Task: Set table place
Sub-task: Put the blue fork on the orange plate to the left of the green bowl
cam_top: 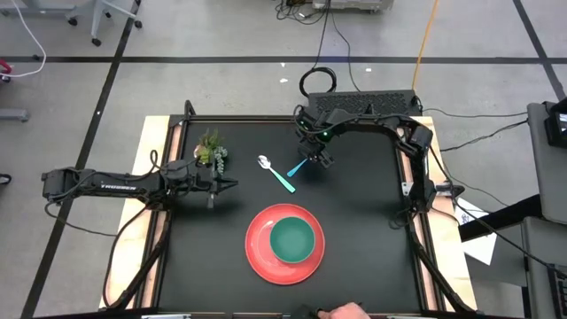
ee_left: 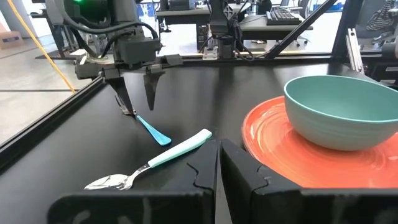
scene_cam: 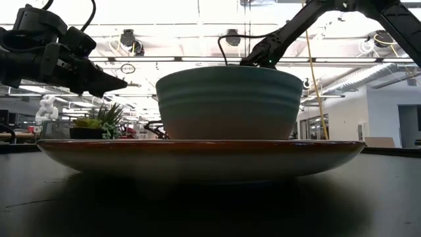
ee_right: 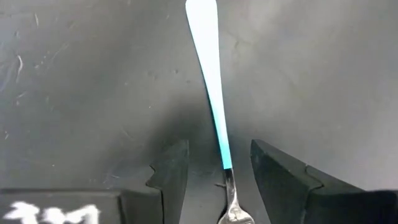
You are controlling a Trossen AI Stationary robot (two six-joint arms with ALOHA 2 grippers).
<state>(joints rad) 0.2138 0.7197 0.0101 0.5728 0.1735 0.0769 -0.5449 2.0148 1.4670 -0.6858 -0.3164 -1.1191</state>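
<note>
So the fork (ee_right: 216, 106) is lying flat on the table (cam_top: 363, 230), back behind the plate (cam_top: 257, 257) and a bit toward the right arm's side, and the right gripper (cam_top: 317, 156) is parked right over it. Looking down its wrist view, the fingers are spread apart with the fork's neck sitting in the gap between them, not pinched, nothing in its grip yet. The handle runs straight out ahead of the fingers, so the jaws would close across the thin part, which looks like the right way to grab it. From the left arm's camera you can see those two fingers (ee_left: 149, 87) pointing down with the tips at or just above the tabletop. The spoon (cam_top: 264, 162) lies just beside the fork, handle ends nearly touching, bowl end toward the plant (cam_top: 212, 149). The bowl (cam_top: 291, 239) sits on the plate, near the middle. The left gripper (cam_top: 223, 183) is closed on nothing, hovering near the plant and waiting. Right arm is clearly nearer, so I'd guess the fork's its job.
</note>
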